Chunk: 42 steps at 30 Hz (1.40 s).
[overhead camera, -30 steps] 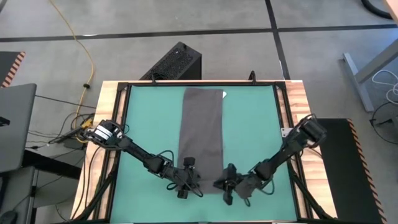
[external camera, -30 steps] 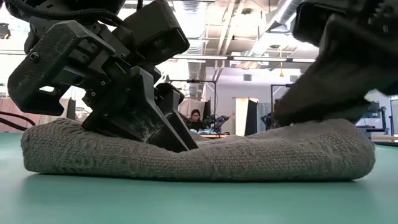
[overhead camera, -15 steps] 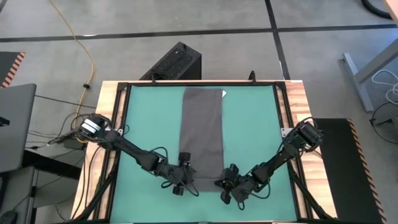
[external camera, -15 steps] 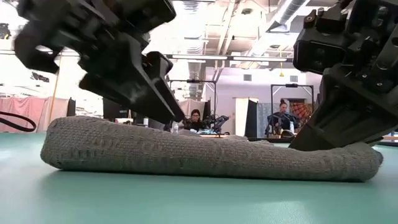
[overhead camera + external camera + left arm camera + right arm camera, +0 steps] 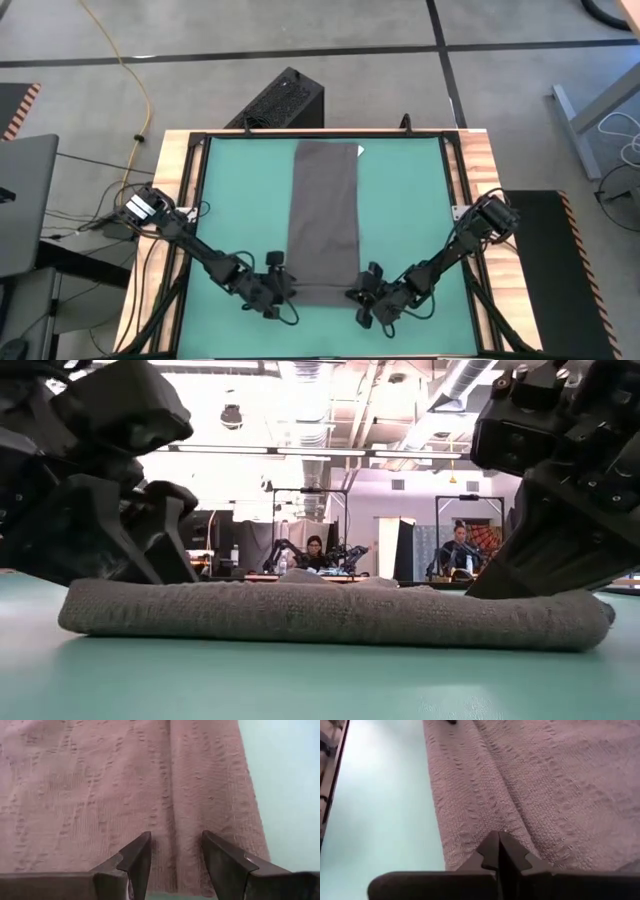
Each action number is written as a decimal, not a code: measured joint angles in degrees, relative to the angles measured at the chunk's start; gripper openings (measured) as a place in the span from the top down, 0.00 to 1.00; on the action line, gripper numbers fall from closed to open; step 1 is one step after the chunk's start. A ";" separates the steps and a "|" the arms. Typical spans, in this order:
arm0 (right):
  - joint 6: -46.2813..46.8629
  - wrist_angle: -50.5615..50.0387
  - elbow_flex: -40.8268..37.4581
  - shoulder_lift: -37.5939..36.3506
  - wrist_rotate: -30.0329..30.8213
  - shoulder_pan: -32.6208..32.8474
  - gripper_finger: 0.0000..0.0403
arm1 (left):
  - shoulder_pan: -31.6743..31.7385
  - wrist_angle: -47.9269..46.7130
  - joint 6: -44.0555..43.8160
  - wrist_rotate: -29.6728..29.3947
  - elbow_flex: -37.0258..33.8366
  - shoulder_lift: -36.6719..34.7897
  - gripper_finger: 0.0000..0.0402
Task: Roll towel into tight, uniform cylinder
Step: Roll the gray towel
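The dark grey towel [image 5: 323, 210] lies flat along the middle of the green table, with its white tag [image 5: 361, 152] at the far right corner. In the low view its near end [image 5: 330, 615] is a thick fold lying on the mat. My left gripper [image 5: 272, 292] is open at the near left corner, its fingers [image 5: 142, 851] over the cloth. My right gripper [image 5: 362, 297] is shut at the near right corner. My left gripper's open fingers hover over the towel's near left corner [image 5: 175, 820]; I cannot tell whether they touch it. My right gripper's shut fingertips are on or just over the towel's near right corner, with no cloth seen between them. It slants down from the table's right and near side. The towel stays on the table, with creases running away from the fingertips.
A black frame rail [image 5: 320, 133] and wooden boards border the green mat [image 5: 420, 210]. A black box [image 5: 285, 100] stands on the floor past the far edge. Bare mat lies on both sides of the towel. People sit in the room behind [image 5: 316, 550].
My left gripper has slid toward the table's left edge, off the towel's near end, and now stands beside the corner. The near fold, humped up under that gripper a second ago, has settled lower and flatter on the mat.
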 joint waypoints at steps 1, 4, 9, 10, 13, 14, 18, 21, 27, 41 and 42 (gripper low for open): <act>-1.25 -0.09 -0.06 -0.57 0.00 0.00 0.93 | -0.07 1.70 -0.53 -0.11 -0.88 0.00 0.59; -4.81 -0.44 -0.21 -3.30 0.98 -0.04 0.91 | -0.18 4.57 -0.43 -0.27 -2.03 -0.03 0.59; -15.35 0.13 -0.12 -8.32 2.46 0.45 0.86 | -0.16 4.71 0.34 -0.24 -2.12 -0.04 0.59; -18.30 0.18 -0.12 -9.11 2.69 0.83 0.84 | -0.16 4.70 0.38 -0.24 -2.12 -0.04 0.59; -27.12 0.67 -0.06 -10.26 2.64 2.65 0.77 | -0.17 4.81 0.53 -0.27 -2.12 -0.04 0.59; -29.85 0.66 -0.06 -10.05 2.22 3.47 0.75 | -0.17 5.01 0.63 -0.27 -2.12 -0.04 0.59; -36.10 0.46 -0.06 -6.71 2.57 6.11 0.61 | -0.04 5.36 1.27 -0.35 -2.12 -0.04 0.59; -37.84 0.51 -0.06 -4.48 5.41 6.92 0.50 | 0.36 5.39 1.39 0.05 -2.12 -0.04 0.59; -38.96 0.80 -0.04 -2.39 6.03 6.14 0.38 | 0.56 5.42 1.30 0.79 -2.12 -0.04 0.59; -32.19 -2.99 0.04 0.54 4.39 5.65 0.48 | 0.60 5.41 1.28 1.43 -2.12 -0.04 0.59; -32.02 -2.96 0.11 0.87 4.54 5.47 0.50 | 0.60 5.41 1.35 1.48 -2.12 -0.06 0.59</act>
